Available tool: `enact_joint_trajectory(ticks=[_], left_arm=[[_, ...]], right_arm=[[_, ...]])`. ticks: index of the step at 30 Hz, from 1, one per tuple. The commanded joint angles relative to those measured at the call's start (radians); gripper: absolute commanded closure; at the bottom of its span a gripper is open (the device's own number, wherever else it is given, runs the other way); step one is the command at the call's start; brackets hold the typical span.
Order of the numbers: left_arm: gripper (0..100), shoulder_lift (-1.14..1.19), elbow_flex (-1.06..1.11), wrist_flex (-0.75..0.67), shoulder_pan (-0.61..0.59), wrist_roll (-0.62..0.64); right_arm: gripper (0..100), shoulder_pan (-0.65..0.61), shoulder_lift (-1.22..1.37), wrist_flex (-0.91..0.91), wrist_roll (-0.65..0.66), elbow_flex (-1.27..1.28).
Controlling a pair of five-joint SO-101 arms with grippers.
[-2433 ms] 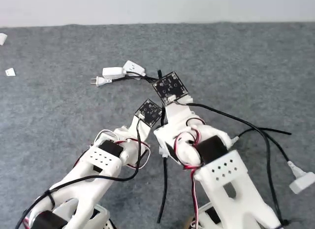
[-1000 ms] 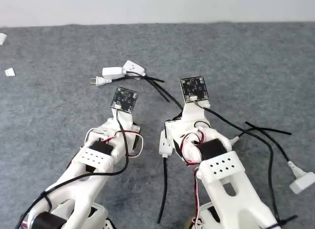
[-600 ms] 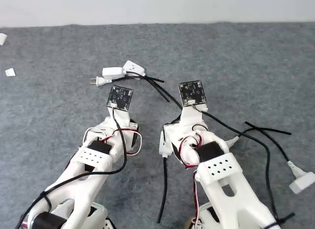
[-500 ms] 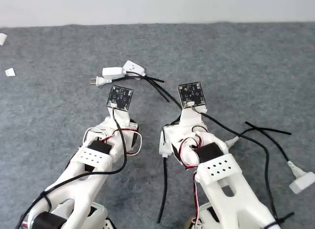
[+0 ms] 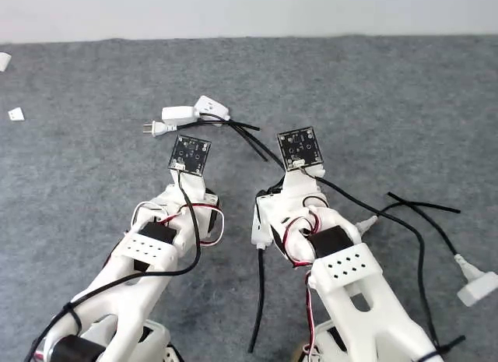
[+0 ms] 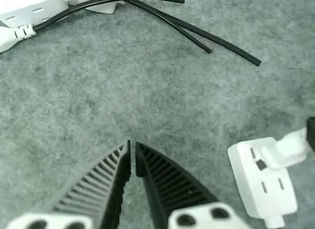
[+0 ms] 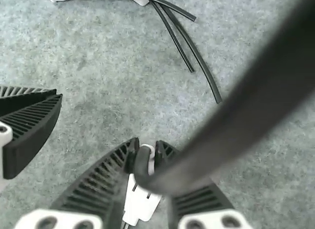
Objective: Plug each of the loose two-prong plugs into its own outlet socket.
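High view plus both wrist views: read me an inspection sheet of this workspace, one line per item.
Surface: grey carpet, flat.
Job's things: white plug in the right gripper; white socket block on the carpet beside the left gripper; loose two-prong plug and white socket ends farther out; a white cord end lying apart from them.
Clutter: two small white scraps at far left.
Grippers: left gripper shut, empty; right gripper shut on the white plug.
Cables: loose black cables on the carpet; another black cable runs to the cord end.
Surroundings: pale wall beyond the carpet.
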Motion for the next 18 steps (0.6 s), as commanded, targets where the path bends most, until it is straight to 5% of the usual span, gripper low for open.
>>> enact_joint_trajectory(ticks=[1,18], left_arm=[[99,-0.021,-0.005,-0.025,-0.008,0.006],[99,-0.021,-0.007,-0.025,-0.008,0.006]], right_arm=[[99.1,0.01,0.001,-0.027,0.011,-0.009],[99.1,0.016,0.079,0.007,0.008,-0.114]])
